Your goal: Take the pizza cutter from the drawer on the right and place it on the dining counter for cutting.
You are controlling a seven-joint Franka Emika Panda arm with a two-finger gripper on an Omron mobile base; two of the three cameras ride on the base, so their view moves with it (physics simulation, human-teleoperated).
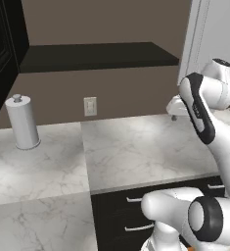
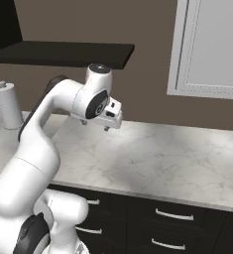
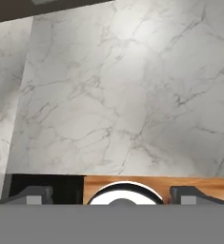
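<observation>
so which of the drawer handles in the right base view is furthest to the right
The upper silver bar handle in the right-hand column of the black drawer fronts; the handle below it sits slightly further left, and the other two lie beside the robot's body.

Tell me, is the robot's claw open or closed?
Open. In the hand view the gripper has its two dark fingertips far apart, with nothing held between them, above the marble worktop.

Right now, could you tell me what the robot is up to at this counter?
The white arm holds its gripper above the marble worktop, pointing down, with nothing between its fingers. The fingers stand well apart in the hand view. A paper towel roll stands upright at the back left of the worktop, near a wall socket. The black drawers under the worktop look shut. No pizza cutter has been picked up yet.
</observation>
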